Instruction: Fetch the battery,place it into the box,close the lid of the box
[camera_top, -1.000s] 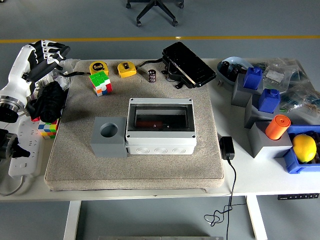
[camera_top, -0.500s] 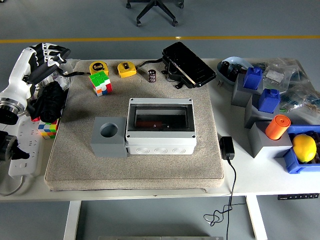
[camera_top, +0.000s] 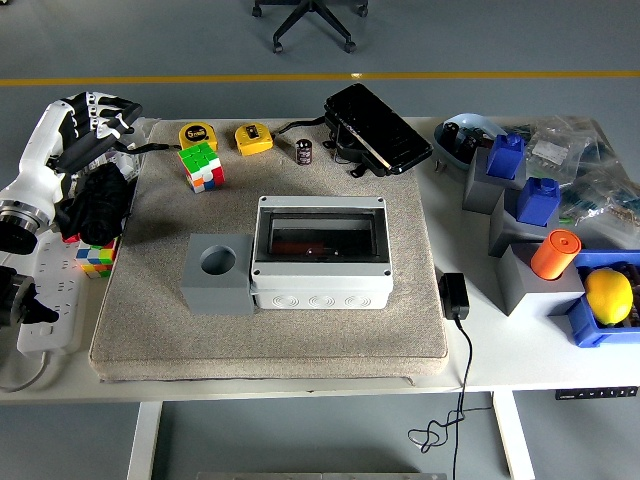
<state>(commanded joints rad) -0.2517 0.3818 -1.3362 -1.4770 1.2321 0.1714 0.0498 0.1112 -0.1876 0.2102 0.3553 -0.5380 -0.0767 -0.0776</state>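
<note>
- Almost still at the far left edge since half a second ago: left hand (camera_top: 98, 118); nothing else on the table displaced.
- Fingers (camera_top: 112, 104) half curled and close together, grasping nothing, hovering just above the far left corner of the grey mat (camera_top: 270, 330); no visible contact with any object.
- Just right of the hand: yellow tape measure marked 5m (camera_top: 197, 134), with a Rubik's cube (camera_top: 201, 166) right beside it, slightly nearer the table's front edge.
- Further right of the hand: second yellow tape measure (camera_top: 254, 138), then the battery (camera_top: 304, 152), a small dark cylinder standing upright on the mat, well apart from the hand.
- Beyond the battery, rightward: black device (camera_top: 375, 127) lying tilted at the mat's far edge.
- Right of the hand and nearer the front: grey box (camera_top: 321, 250) with its clear lid down, interior showing through; grey block with a round hole (camera_top: 217, 273) touching the box's left side.
- Directly below the hand, toward the front: black bundle (camera_top: 97, 200), second Rubik's cube (camera_top: 97, 255) and white power strip (camera_top: 48, 300).
- Far right of the table, well away from the hand: blue and grey bins, orange cylinder (camera_top: 554, 253), lemon (camera_top: 609, 296).
- Right hand out of view.
</note>
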